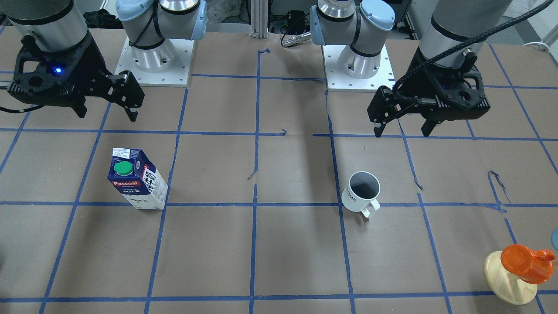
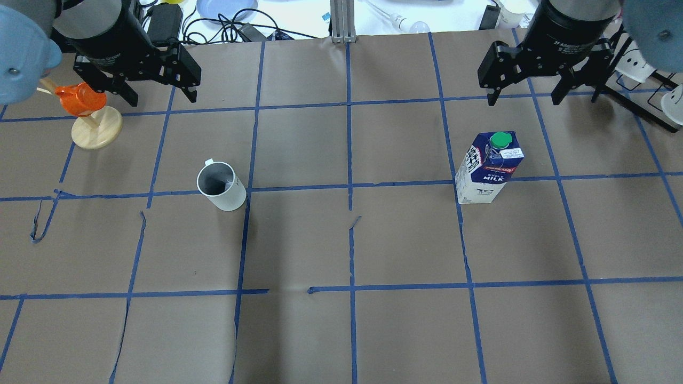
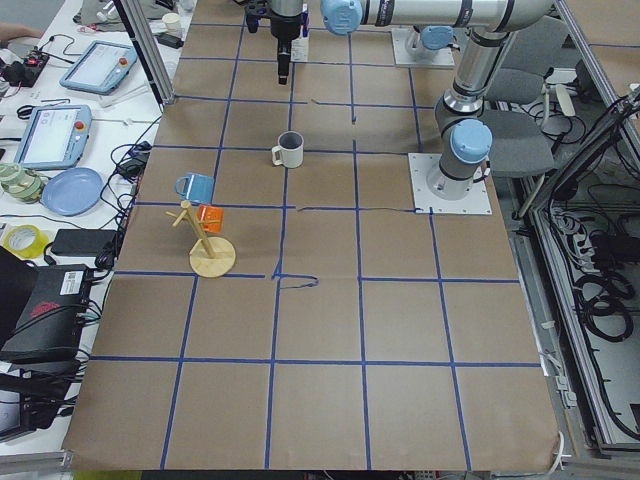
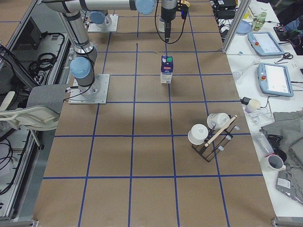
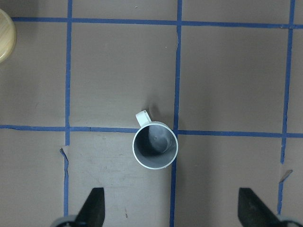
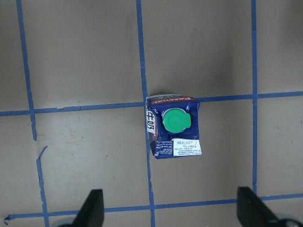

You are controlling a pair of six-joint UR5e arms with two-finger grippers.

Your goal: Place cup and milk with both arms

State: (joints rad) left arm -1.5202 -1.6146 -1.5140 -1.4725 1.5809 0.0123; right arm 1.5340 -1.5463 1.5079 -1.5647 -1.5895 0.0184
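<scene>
The cup is a small white mug with a dark inside, upright on the brown table; it also shows in the overhead view and the left wrist view. My left gripper is open and empty, raised above and off to the side of the cup. The milk is a blue and white carton with a green cap, upright, and shows from above in the right wrist view. My right gripper is open and empty, raised clear of the milk.
A wooden mug stand with an orange mug stands at the table's edge beside the left gripper. A rack with white mugs stands on the right end. The arm bases sit at the robot's side.
</scene>
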